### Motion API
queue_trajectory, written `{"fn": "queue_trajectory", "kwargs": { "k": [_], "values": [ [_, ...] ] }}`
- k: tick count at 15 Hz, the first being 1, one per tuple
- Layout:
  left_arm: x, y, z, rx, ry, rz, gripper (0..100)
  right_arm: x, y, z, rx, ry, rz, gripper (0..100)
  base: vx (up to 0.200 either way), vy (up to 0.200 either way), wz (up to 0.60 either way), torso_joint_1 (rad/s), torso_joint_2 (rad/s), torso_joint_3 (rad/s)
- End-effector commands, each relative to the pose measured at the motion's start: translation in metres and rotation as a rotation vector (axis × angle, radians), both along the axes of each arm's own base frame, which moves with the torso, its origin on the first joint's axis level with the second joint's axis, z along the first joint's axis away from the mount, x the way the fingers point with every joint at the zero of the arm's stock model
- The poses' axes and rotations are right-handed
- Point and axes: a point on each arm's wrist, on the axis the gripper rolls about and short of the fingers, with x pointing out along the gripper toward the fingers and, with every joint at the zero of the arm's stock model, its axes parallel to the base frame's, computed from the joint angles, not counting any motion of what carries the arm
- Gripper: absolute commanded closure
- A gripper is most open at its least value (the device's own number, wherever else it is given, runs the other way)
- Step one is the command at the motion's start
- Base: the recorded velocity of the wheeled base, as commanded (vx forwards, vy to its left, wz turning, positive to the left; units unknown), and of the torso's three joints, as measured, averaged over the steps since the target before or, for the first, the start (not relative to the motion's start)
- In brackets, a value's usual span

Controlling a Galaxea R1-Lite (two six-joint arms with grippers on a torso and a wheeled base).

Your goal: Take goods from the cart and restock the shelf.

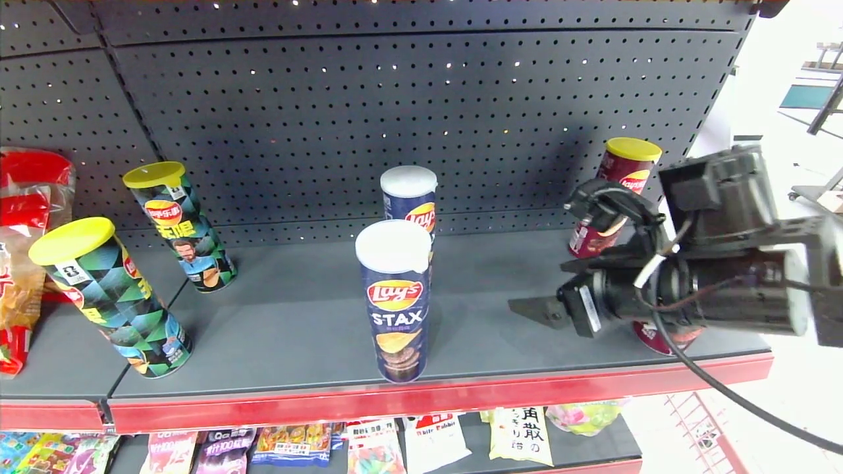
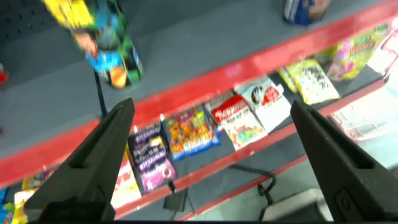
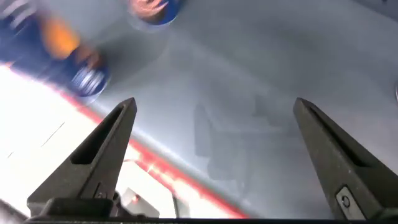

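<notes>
Chip cans upright on the shelf (image 1: 276,329), both pincers spread and empty.
The front blue can (image 1: 394,303) stood mid-shelf near the red front edge, the rear blue can (image 1: 409,197) just behind it. A green can (image 1: 112,296) stood near the left front corner and a second green can (image 1: 181,227) by the back panel. A maroon can (image 1: 616,191) stood at the right rear corner. The right gripper (image 3: 214,102) hung over the shelf's right part, fingers wide apart. The left gripper (image 2: 212,104), equally spread, hovered above snack packets (image 2: 186,134) on the lower shelf.
</notes>
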Motion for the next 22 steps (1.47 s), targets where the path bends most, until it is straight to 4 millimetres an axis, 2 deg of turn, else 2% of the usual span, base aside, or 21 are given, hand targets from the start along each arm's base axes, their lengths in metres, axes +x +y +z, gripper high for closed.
{"fn": "queue_trajectory", "kwargs": {
  "k": [1,2,3,4,5,7,9,11,12,16,22],
  "values": [
    [0.048,-0.016,0.016,0.033,0.11,0.0,0,-0.092,-0.045,0.011,0.074,-0.091,0.086,0,0.0,0.0,0.0,0.0,0.0,0.0],
    [0.065,-0.022,0.019,0.04,0.135,-0.003,0,-0.118,-0.064,0.004,0.093,-0.119,0.097,0,0.0,0.0,0.0,0.0,0.0,0.0],
    [0.073,-0.025,0.02,0.039,0.149,-0.006,0,-0.131,-0.075,0.0,0.104,-0.139,0.095,0,0.0,0.0,0.0,0.0,0.0,0.0],
    [0.097,-0.033,0.021,0.01,0.185,-0.03,0,-0.164,-0.103,-0.011,0.141,-0.222,0.052,0,0.0,0.0,0.0,0.0,0.0,0.0],
    [0.11,-0.038,0.021,-0.007,0.21,-0.054,0,-0.183,-0.122,-0.02,0.154,-0.295,-0.036,0,0.0,0.0,0.0,0.0,0.0,0.0],
    [0.129,-0.046,0.015,0.012,0.289,-0.067,0,-0.206,-0.144,-0.031,0.184,-0.413,-0.189,0,0.0,0.0,0.0,0.0,0.0,0.0],
    [0.148,-0.054,0.009,0.033,0.361,-0.075,0,-0.215,-0.151,-0.029,0.167,-0.431,-0.327,0,0.0,0.0,0.0,0.0,0.0,0.0],
    [0.172,-0.068,0.004,0.055,0.43,-0.096,0,-0.215,-0.153,-0.039,0.153,-0.38,-0.498,0,0.0,0.0,0.0,0.0,0.0,0.0],
    [0.184,-0.076,0.002,0.065,0.455,-0.111,0,-0.216,-0.153,-0.043,0.156,-0.372,-0.522,0,0.0,0.0,0.0,0.0,0.0,0.0],
    [0.221,-0.101,-0.013,0.093,0.491,-0.143,0,-0.226,-0.156,-0.05,0.18,-0.41,-0.527,0,0.0,0.0,0.0,0.0,0.0,0.0],
    [0.248,-0.116,-0.016,0.099,0.492,-0.149,0,-0.229,-0.157,-0.061,0.178,-0.411,-0.53,0,0.0,0.0,0.0,0.0,0.0,0.0]
  ]
}}
